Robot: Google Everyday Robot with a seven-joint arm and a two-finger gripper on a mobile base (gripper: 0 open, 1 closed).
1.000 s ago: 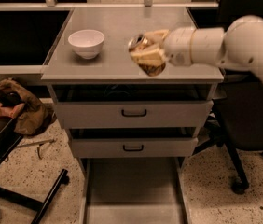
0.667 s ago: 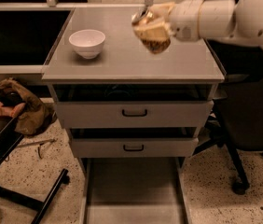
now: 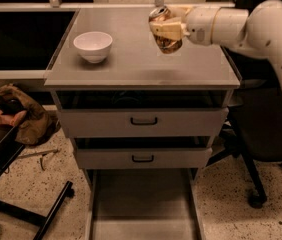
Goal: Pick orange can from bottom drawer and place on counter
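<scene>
Speckled stone flooring [image 3: 56,204] runs under a grey metal drawer cabinet, and its flat, smooth counter [image 3: 131,66] with a thin pale edge fills the middle of the scene. Taking the counter's centre as the dial, the gripper [image 3: 165,29] sits at about 1 o'clock, at the end of a glossy white, rounded arm [image 3: 261,29] that reaches in from 3 o'clock. Its pale fingers [image 3: 171,30] are clamped across the middle of the orange can [image 3: 169,44], pressing on both sides of the body. The can is shiny golden-orange metal, dented and uneven, tilted with its silvery top leaning toward 11 o'clock. It looks held clear of the counter, with a faint shadow on the surface below.

At 10 o'clock a white bowl [image 3: 93,45], smooth and round, stands on the counter well apart from the can. Below the counter are two grey drawers with black handles [image 3: 143,120]. At 6 o'clock the bottom drawer [image 3: 143,204] is pulled out, a long shallow grey tray with low side walls. A crumpled brown bag [image 3: 23,116] lies on the floor at 9 o'clock.
</scene>
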